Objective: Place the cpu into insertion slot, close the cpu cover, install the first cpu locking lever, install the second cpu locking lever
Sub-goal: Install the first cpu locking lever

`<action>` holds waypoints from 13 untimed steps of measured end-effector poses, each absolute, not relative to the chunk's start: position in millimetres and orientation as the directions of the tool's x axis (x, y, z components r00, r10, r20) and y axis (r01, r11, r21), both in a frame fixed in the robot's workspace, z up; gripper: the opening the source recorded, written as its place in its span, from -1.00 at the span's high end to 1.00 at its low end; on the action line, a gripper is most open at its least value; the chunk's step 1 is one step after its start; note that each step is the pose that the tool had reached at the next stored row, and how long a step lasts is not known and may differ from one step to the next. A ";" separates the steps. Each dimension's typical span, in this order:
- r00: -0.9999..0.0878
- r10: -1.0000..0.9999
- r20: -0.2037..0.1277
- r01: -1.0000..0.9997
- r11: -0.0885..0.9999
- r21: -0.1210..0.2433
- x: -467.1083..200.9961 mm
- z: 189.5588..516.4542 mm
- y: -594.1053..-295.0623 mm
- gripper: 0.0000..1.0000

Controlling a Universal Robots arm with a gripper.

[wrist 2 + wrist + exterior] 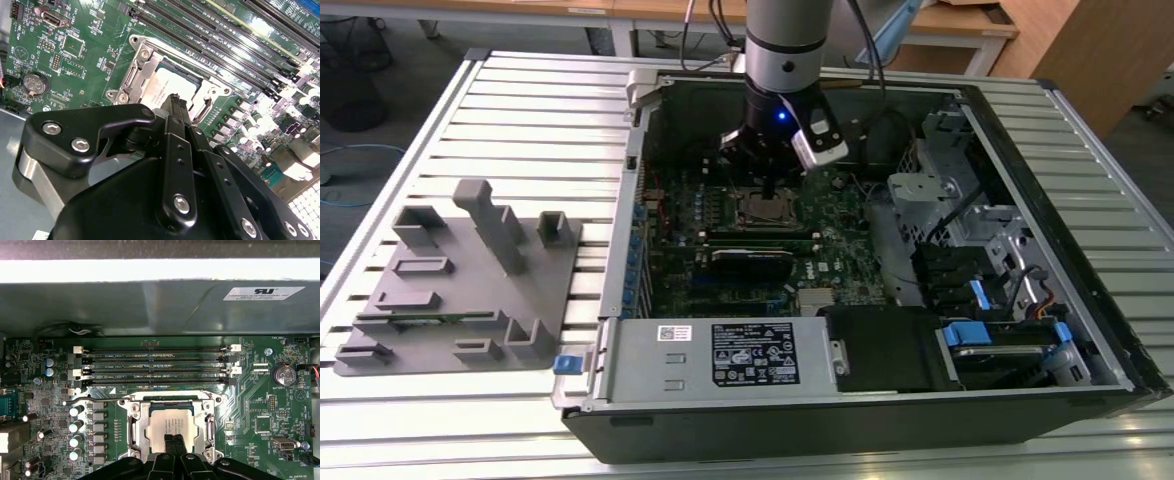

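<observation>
Dull silver-tan metal, flat and square, the cpu [169,421] sits in its socket on the green motherboard [255,405]. The thin, shiny cpu cover [136,422] lies flat around it as a frame. The gripper [174,444] has its slim black fingers pressed together, holding nothing, with the tips just above the chip's edge. Long black memory slots [155,365] run beside the socket.

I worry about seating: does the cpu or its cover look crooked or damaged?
Nothing stands out. The cpu sits square in the window of the cpu cover, and the shut gripper hovers over the chip.
</observation>
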State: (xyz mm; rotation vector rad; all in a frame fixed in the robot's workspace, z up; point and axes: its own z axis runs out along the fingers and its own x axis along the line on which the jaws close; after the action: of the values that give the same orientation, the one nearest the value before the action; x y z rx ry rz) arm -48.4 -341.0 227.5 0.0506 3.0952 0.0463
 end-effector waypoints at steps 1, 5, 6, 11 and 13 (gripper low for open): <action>-0.998 0.033 -0.045 0.032 0.999 0.031 -48.4 227.6 -341.0 0.79; -0.998 0.033 -0.045 0.032 0.999 0.031 -48.4 227.6 -341.0 0.79; -0.998 0.033 -0.045 0.032 0.999 0.031 -48.4 227.7 -341.0 0.79; -0.998 0.033 -0.049 0.032 0.999 0.031 -52.1 227.6 -341.0 0.79; -0.998 0.033 -0.052 0.032 0.999 0.031 -54.6 227.5 -341.0 0.79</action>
State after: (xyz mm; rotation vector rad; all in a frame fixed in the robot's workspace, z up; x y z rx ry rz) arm -54.6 -341.0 227.5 0.0504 3.0885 0.0462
